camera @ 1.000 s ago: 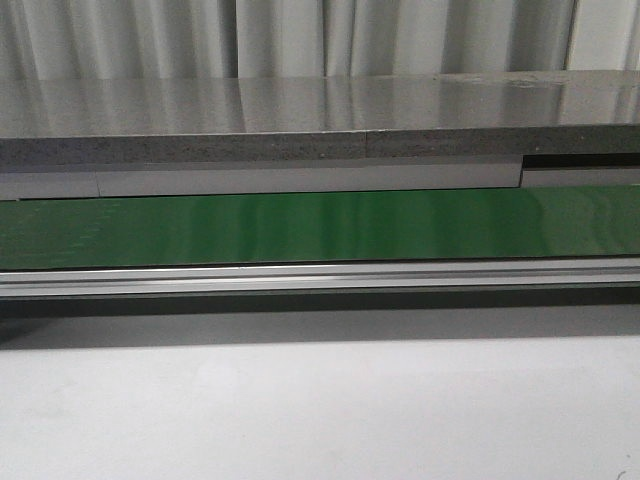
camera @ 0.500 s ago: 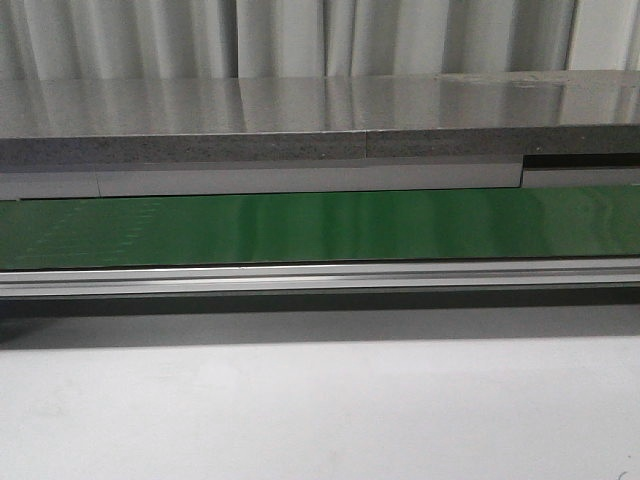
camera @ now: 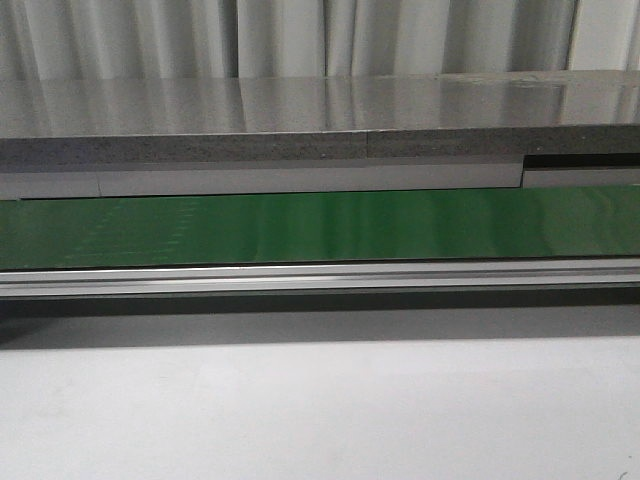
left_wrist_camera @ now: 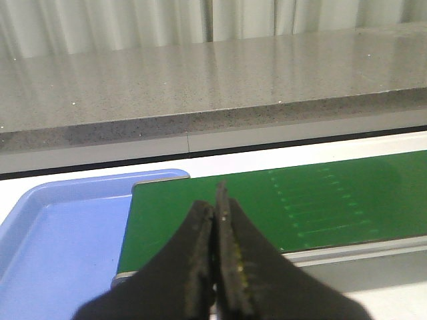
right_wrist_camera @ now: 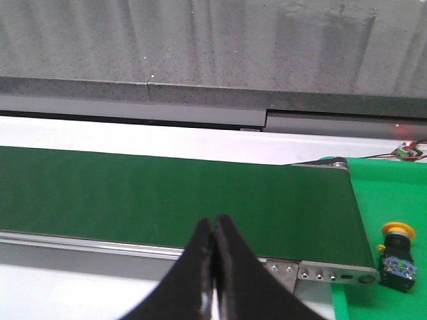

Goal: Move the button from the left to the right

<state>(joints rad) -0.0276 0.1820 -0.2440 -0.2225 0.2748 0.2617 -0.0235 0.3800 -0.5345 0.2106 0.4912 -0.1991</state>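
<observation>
two arms are out of sight in your front view, where you only see the green belt [camera: 320,225], its silver rail [camera: 320,277], the grey counter [camera: 300,115] behind it and the pale table [camera: 320,410] in front. you can't see the button from the front at all. the blue tray [left_wrist_camera: 60,240] in your left wrist view is cut off at the edge, and the belt's end hides part of it. your left gripper [left_wrist_camera: 215,200] has its two black fingers pressed together with nothing between them, over the belt near the tray. your right gripper [right_wrist_camera: 213,227] is also pressed together and holds nothing, over the near edge of the belt. look at your right wrist view to find the button [right_wrist_camera: 397,257]: it sits upright on a green mat [right_wrist_camera: 387,200] just past the belt's end, near the edge of the view. it has a round yellow-orange top and a black boxy body. it is small there, so you can't make out the little parts on its side. some thin wires [right_wrist_camera: 400,152] far back on the mat are too tiny to tell apart.
</observation>
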